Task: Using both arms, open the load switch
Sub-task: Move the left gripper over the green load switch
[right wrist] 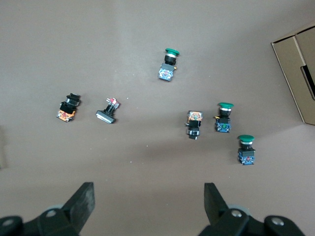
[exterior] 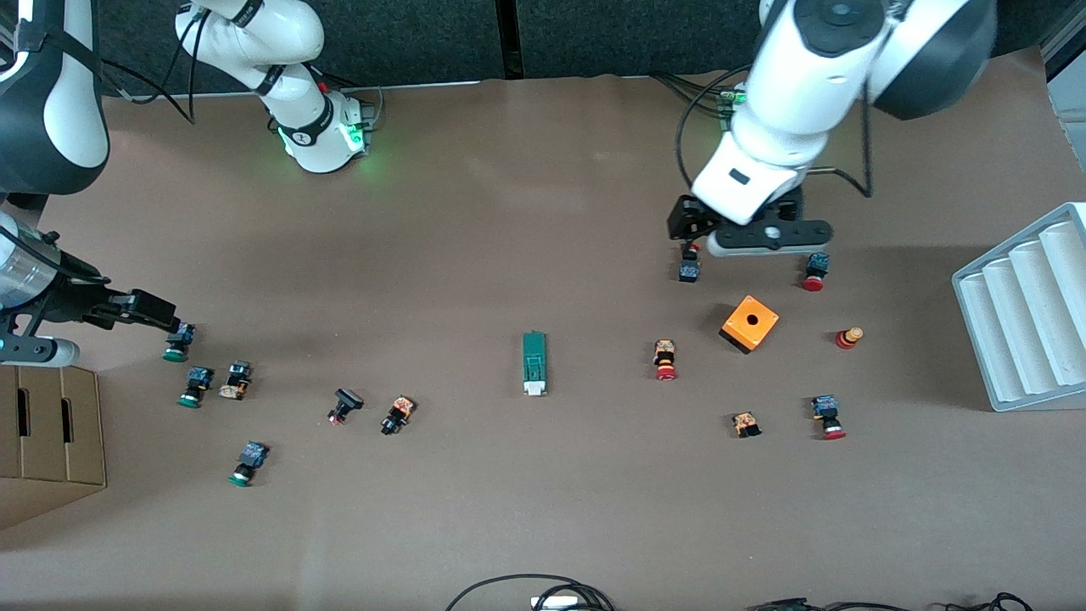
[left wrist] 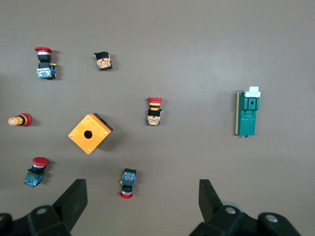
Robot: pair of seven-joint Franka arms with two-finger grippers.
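Note:
The load switch point(exterior: 534, 362) is a dark-green bar lying flat mid-table, its white block at the end nearer the front camera. It also shows in the left wrist view point(left wrist: 247, 113), well apart from the fingers. My left gripper point(exterior: 764, 239) point(left wrist: 142, 201) hangs open over the table toward the left arm's end, above a red-capped push button point(left wrist: 127, 183), with nothing between its fingers. My right gripper point(exterior: 157, 316) point(right wrist: 147, 201) is open and empty over the right arm's end, beside a green-capped push button point(exterior: 176, 342). The right wrist view does not show the load switch.
An orange cube box point(exterior: 749, 323) with a hole and several red-capped buttons lie toward the left arm's end. Green-capped and black buttons are scattered toward the right arm's end. A cardboard box point(exterior: 51, 433) and a white ribbed tray point(exterior: 1027, 314) stand at the table's two ends.

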